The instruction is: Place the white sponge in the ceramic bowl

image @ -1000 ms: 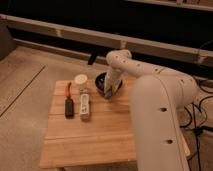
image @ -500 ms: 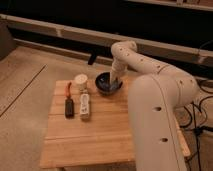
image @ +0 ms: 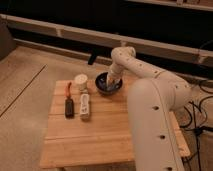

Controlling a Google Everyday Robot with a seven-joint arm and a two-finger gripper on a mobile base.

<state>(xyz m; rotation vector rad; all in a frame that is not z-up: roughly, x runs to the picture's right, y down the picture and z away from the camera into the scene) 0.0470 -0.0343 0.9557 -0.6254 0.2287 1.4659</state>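
Across comes your gripper (image: 111, 84), now over the ceramic bowl (image: 106, 89); finger state, I cannot tell. Cream cup (image: 80, 82) sits to its left.

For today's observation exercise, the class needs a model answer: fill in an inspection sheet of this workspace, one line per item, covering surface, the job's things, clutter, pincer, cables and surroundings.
Surface: wooden slatted table, light-coloured, standing on a speckled floor.
Job's things: ceramic bowl, dark and glossy, near the table's back edge; white sponge not seen, possibly hidden at the bowl by the arm.
Clutter: cream cup left of the bowl; long white bar in front of the cup; black-handled tool left of the bar.
Pincer: pincer is lowered into the bowl's mouth.
Cables: dark cables on the floor at right.
Surroundings: dark wall with a pale horizontal rail behind the table.
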